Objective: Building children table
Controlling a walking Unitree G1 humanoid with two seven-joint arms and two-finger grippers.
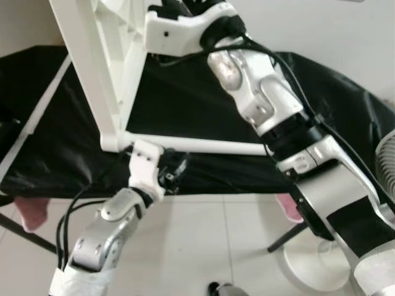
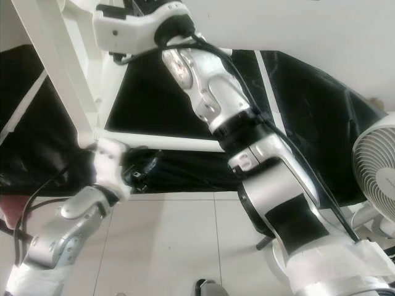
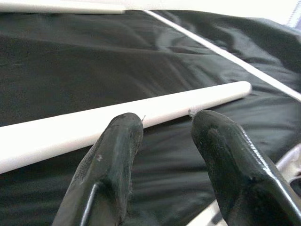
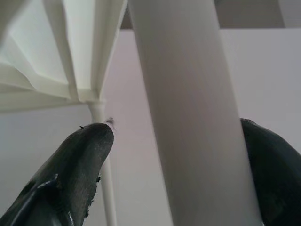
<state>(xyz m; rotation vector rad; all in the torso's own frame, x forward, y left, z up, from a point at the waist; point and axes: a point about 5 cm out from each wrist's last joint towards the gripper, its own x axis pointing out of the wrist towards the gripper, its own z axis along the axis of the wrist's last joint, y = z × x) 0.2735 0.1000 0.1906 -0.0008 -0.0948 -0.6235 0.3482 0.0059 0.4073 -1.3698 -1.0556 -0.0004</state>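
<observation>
- I've got the right gripper [image 4: 188, 155] straddling a white table leg [image 4: 188, 94], steadying the tilted tabletop [image 1: 92, 55] over the black-draped surface [image 1: 203, 98]
- My left gripper [image 3: 164, 155], fingers spread, sits just short of the lower leg [image 3: 117, 120], ready to brace it

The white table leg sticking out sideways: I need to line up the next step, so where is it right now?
In the left eye view, the white table leg runs level from the tilted white tabletop's lower corner rightward over the black cover, just above the left end effector.
</observation>
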